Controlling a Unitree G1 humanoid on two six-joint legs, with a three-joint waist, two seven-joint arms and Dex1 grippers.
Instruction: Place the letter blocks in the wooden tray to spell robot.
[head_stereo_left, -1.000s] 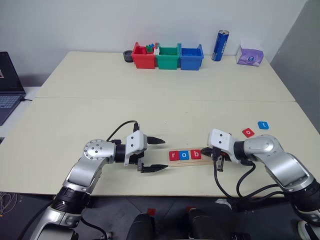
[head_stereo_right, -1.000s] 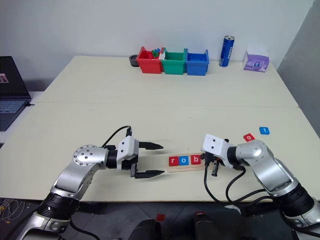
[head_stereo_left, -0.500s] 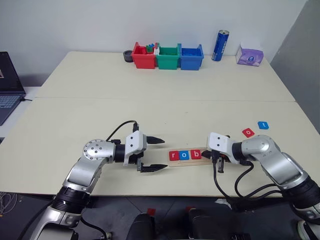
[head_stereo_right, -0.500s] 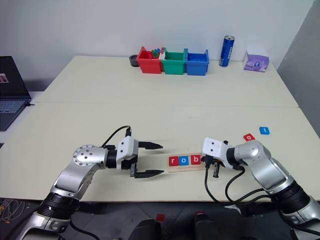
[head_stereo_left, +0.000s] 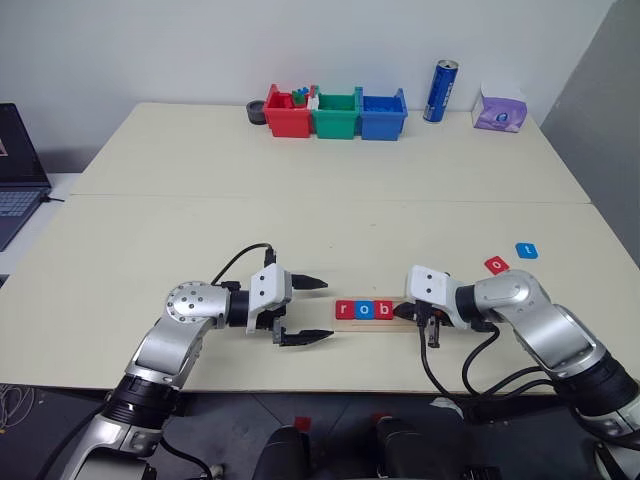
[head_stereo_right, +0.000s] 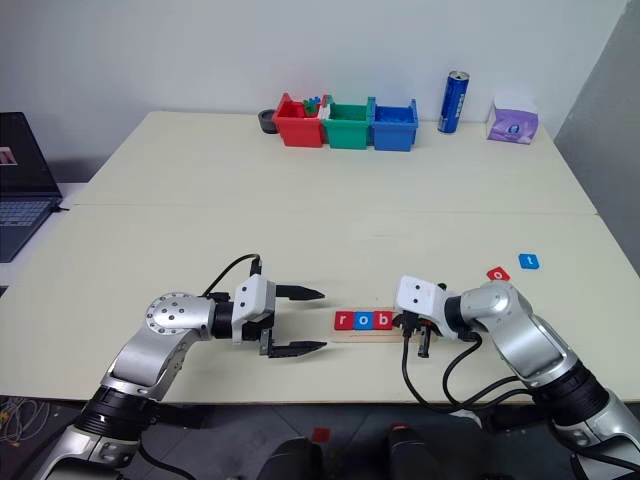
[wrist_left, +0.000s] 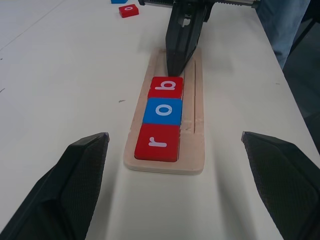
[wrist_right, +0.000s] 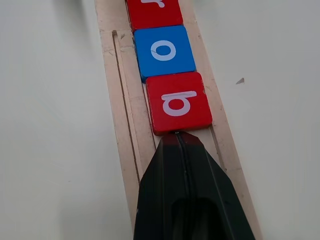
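Pale surface (head_stereo_left: 300, 220) carried the wooden tray (wrist_left: 192, 117) with r, o, b seated. My right end effector (wrist_right: 176, 142), pressed together, touched the b block (wrist_right: 179, 102); pushing on risked shoving the tray askew. It had crept closer than earlier. My left end effector (head_stereo_left: 300, 310) hung spread.

The wooden tray (head_stereo_left: 375, 312) lies near the table's (head_stereo_left: 300, 220) front edge, lengthwise from left to right. In it sit 3 letter blocks in a row: r (head_stereo_left: 346, 310) at the left end, o (head_stereo_left: 364, 310) touching it, b (head_stereo_left: 382, 310) touching that. The right gripper (wrist_left: 181, 47), jaws together, rests its tip in the tray against b's right edge. The left gripper (head_stereo_left: 310, 311) hovers just left of the tray, pointing toward it. 2 more blocks, o (head_stereo_left: 496, 265) and t (head_stereo_left: 526, 250), lie on the table behind and right of the tray. 3 bins (head_stereo_left: 335, 114) stand at the far edge.
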